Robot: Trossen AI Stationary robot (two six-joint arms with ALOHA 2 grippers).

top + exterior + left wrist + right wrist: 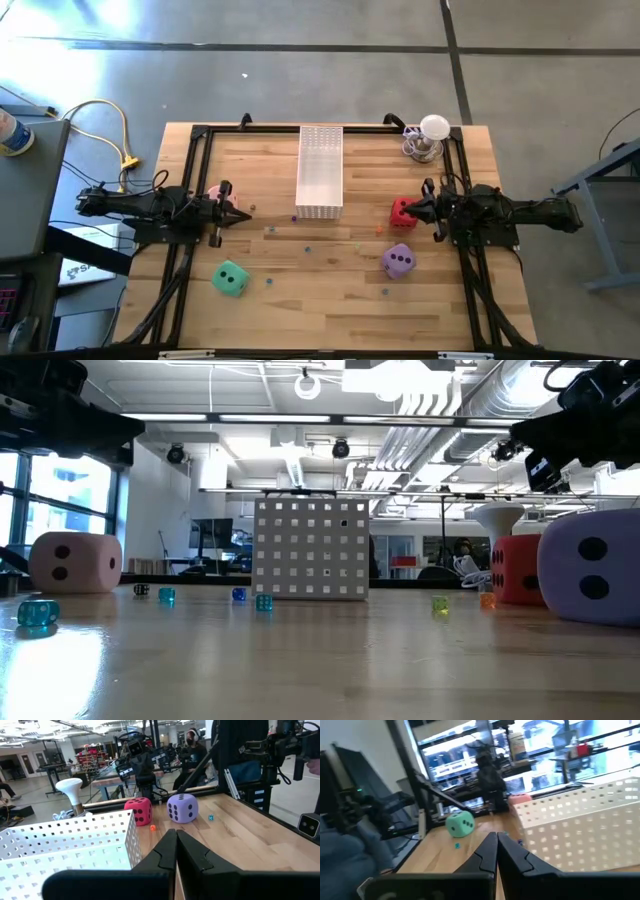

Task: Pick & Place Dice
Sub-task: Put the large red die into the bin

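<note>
Four large dice rest on the wooden table. The pink die [214, 192] lies under my left arm, the green die [230, 278] near the front left, the red die [401, 212] below my right gripper's tips, and the purple die [399, 261] nearer the front right. My left gripper [176, 839] is shut and held level above the table at its left side, pointing toward the red die [138, 811] and purple die [182, 808]. My right gripper [496, 841] is shut, level and raised at the right side, facing the green die [460, 825] and pink die [520, 798].
A white perforated tray [320, 172] stands at the table's middle, toward the far edge. Small coloured dice [38, 614] lie scattered on the wood. A white mushroom-shaped object [433, 134] stands at the far right corner. Black frame rails [190, 170] run along both sides.
</note>
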